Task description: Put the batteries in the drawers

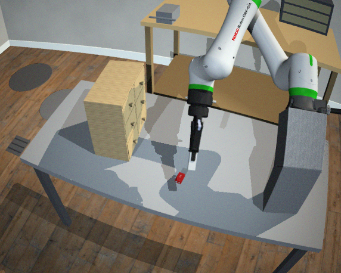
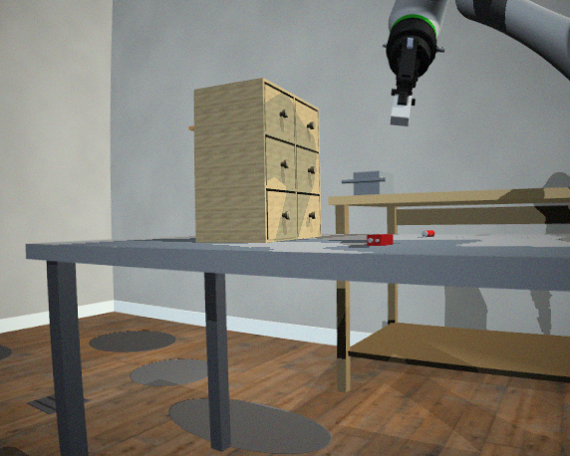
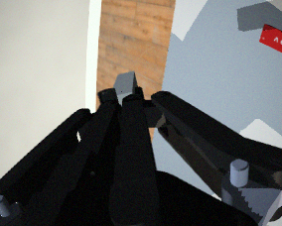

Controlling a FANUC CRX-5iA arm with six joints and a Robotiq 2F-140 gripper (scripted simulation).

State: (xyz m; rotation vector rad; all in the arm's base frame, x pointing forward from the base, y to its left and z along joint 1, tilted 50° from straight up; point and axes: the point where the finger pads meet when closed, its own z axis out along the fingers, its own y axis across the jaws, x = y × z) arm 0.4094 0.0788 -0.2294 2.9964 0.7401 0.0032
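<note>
The small wooden chest stands on the left part of the grey table, and all its drawers look pushed in; it also shows in the exterior view. The red nine-volt battery lies flat on the table in front of the chest, and it shows in the exterior view and at the wrist view's upper right. The AAA battery, small and red-tipped, lies farther back on the table. My gripper points down at a slant, shut and empty, high above the table, close to the nine-volt battery's far side.
The arm's grey pedestal block stands on the table's right side. A wooden side table stands behind, holding a grey box and a dark drawer unit. The table's edge runs close under the gripper in the wrist view.
</note>
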